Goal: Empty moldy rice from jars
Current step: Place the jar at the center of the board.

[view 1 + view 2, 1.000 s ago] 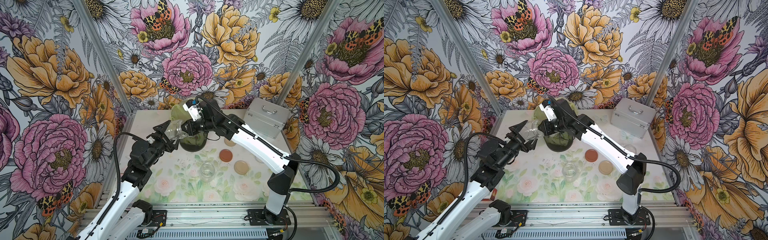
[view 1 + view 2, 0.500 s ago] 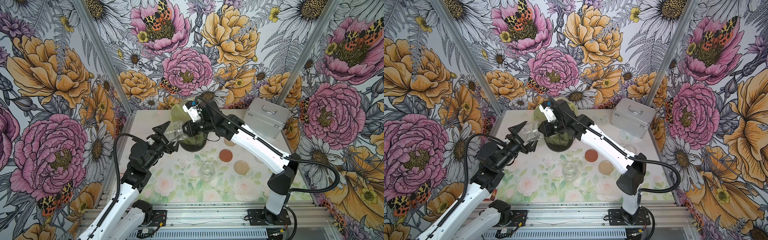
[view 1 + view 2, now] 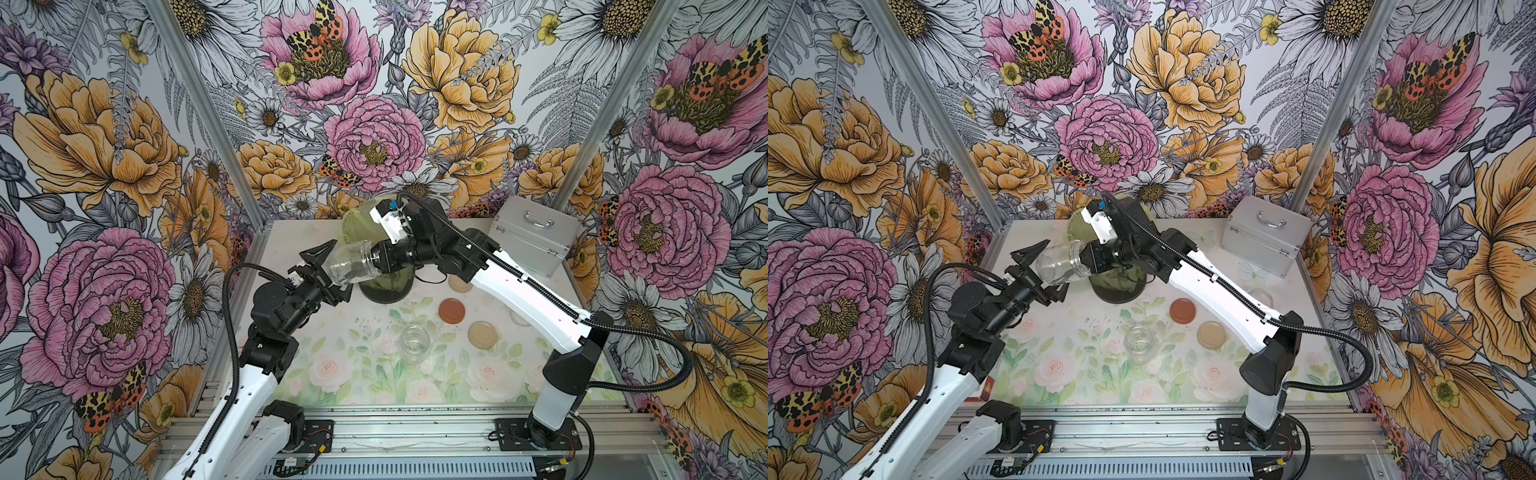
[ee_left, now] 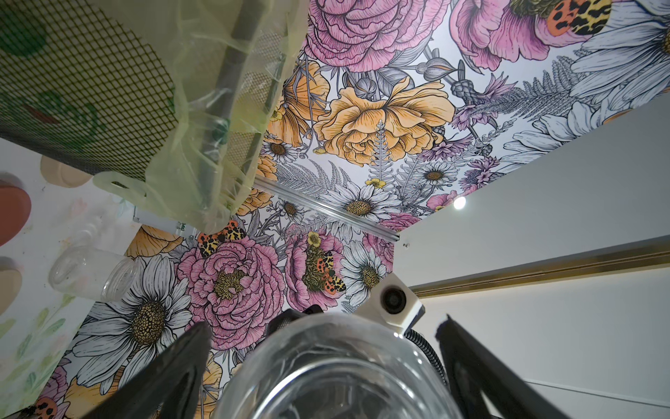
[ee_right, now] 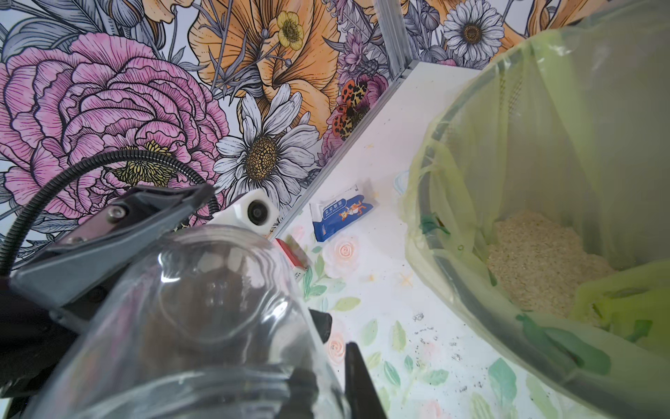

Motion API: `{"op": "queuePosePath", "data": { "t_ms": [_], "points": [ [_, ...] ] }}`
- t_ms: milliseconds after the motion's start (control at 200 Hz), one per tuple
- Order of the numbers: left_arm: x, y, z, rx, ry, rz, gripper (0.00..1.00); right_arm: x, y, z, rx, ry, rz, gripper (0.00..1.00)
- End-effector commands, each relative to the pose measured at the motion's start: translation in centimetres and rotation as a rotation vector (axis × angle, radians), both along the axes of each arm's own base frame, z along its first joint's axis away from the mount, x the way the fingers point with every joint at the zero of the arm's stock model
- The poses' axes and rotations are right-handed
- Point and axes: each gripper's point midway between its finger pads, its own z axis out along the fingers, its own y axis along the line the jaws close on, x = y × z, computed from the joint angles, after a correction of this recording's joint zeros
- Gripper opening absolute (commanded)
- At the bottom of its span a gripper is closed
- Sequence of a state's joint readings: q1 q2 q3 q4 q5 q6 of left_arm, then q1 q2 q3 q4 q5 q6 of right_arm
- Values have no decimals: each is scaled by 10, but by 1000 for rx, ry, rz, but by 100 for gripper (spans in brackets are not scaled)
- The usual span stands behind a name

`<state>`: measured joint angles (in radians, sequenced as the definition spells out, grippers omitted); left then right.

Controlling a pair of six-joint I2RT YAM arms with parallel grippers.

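Note:
A clear, empty-looking jar [image 3: 351, 268] [image 3: 1061, 264] hangs on its side in the air just left of the dark bin [image 3: 384, 289]. My right gripper [image 3: 376, 264] [image 5: 330, 388] is shut on its mouth rim, one finger inside the glass and one outside. My left gripper [image 3: 336, 272] [image 4: 326, 362] is open around the jar's base, with a gap showing at each finger. Pale rice [image 5: 540, 261] lies heaped in the bin's yellow-green bag [image 5: 435, 203]. A second open jar [image 3: 414, 344] [image 3: 1140, 344] stands on the table. A third jar [image 3: 1260, 297] shows beside my right arm.
A reddish-brown lid [image 3: 452, 311] and a beige lid [image 3: 482, 334] lie on the mat, with another beige lid [image 3: 459, 284] partly under my right arm. A silver case [image 3: 534, 232] sits at the back right. A blue packet [image 5: 340, 214] lies near the left wall.
The held jar has drifted slightly to the right and my left gripper slightly to the left. My left gripper has opened a little wider; my right grip has not changed.

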<state>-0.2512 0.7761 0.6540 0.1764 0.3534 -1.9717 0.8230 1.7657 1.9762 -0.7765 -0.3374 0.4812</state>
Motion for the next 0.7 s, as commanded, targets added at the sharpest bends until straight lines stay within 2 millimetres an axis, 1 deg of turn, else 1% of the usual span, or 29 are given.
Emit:
{"op": "queuePosePath", "data": {
  "t_ms": [0,35,50,75,250,350,425,470,610,696],
  "points": [
    [2,4,-15,66,28,-11,99,-5,-22,61,132,-99,-31,0],
    [2,5,-16,85,29,-15,99,-7,-24,60,130,-96,-31,0],
    [2,6,-15,94,26,-14,99,1,-33,61,129,-98,-58,0],
    [2,6,-16,107,26,-18,99,4,-39,61,125,-101,-72,0],
    [4,6,-15,233,9,-59,99,8,-71,57,75,-107,-141,0],
    [5,7,-15,329,3,-84,99,11,-97,54,22,-109,-212,0],
    [4,6,-13,411,-14,-104,99,13,-120,47,-19,-95,-267,0],
    [4,5,-11,459,-32,-118,99,15,-134,40,-53,-80,-308,0],
    [2,5,-13,576,-61,-143,99,15,-179,18,-141,-24,-419,0],
    [0,7,-18,652,-68,-150,99,14,-205,2,-193,12,-487,0]
  ]
}}
